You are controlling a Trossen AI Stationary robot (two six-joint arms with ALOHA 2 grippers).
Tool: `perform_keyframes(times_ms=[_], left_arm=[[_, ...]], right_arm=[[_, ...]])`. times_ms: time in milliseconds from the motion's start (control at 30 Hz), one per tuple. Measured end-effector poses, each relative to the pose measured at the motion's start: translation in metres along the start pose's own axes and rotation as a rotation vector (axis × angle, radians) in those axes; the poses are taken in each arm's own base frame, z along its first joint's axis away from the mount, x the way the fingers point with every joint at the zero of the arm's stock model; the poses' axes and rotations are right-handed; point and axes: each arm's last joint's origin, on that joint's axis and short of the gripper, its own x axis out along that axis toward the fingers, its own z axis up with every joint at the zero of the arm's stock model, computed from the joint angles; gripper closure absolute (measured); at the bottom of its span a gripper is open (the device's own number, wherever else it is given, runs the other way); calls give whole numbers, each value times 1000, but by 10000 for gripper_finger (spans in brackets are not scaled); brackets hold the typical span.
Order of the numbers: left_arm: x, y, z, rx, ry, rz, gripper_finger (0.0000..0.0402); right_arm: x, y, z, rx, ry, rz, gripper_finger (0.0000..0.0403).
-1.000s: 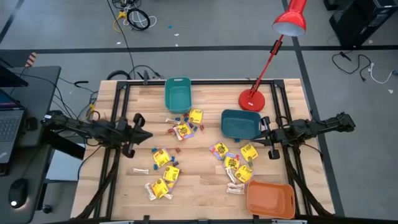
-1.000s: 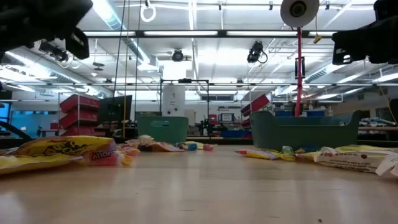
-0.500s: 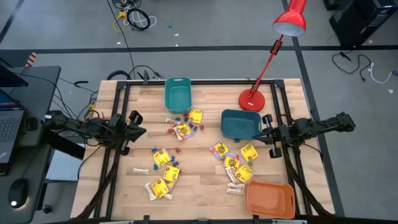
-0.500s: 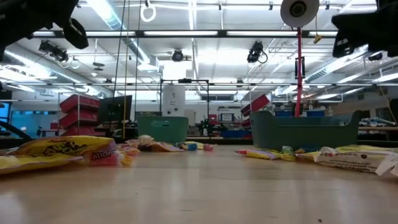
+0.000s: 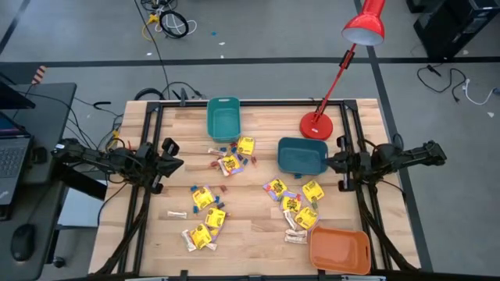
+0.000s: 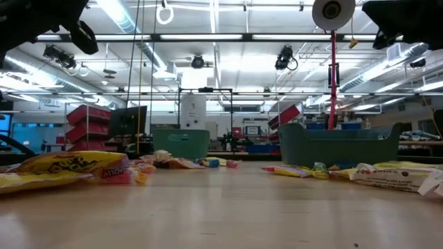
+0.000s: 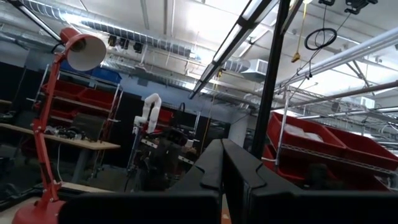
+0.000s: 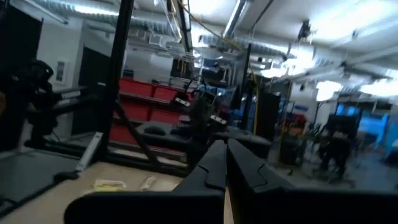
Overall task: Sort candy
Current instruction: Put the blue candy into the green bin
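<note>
Fingers of both arms pressed together, empty; right gripper (image 5: 326, 162) has pulled back from the candy (image 5: 226, 164), left gripper (image 5: 181, 163) too.

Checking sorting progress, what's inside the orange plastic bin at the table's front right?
The orange plastic bin looks empty in the high view; its floor shows bare. Wrapped candy lies beside it on the wooden table.

A pale wooden-plank table top (image 5: 258, 195) stands on a grey concrete floor (image 5: 258, 47) crossed by dark tape lines, with loose black cables (image 5: 168, 22) lying beyond the table. A red desk lamp with a round base (image 5: 316, 125) stands at the table's far edge, its shade reaching out over the floor. Behind the table, long white ceiling light strips (image 6: 228, 38) brighten a workshop with red storage bins on metal shelves (image 6: 86, 117).
</note>
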Motion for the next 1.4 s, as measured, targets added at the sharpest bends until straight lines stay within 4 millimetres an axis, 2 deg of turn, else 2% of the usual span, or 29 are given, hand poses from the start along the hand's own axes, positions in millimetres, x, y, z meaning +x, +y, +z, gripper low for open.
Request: perform_keyframes(times_ms=[233, 467, 733, 1067, 1400], left_arm=[[0, 1, 0, 17, -1, 17, 394], [4, 5, -11, 50, 74, 146, 394], [20, 5, -17, 62, 203, 218, 394], [32, 7, -30, 49, 302, 292, 394], [31, 15, -61, 104, 487, 450, 394]], right_arm=[[0, -2, 8, -53, -78, -24, 400], [0, -3, 10, 27, -97, -19, 400], [3, -7, 22, 51, -112, -72, 400], [40, -9, 39, 9, 81, -142, 400], [85, -8, 60, -28, 252, -161, 400]])
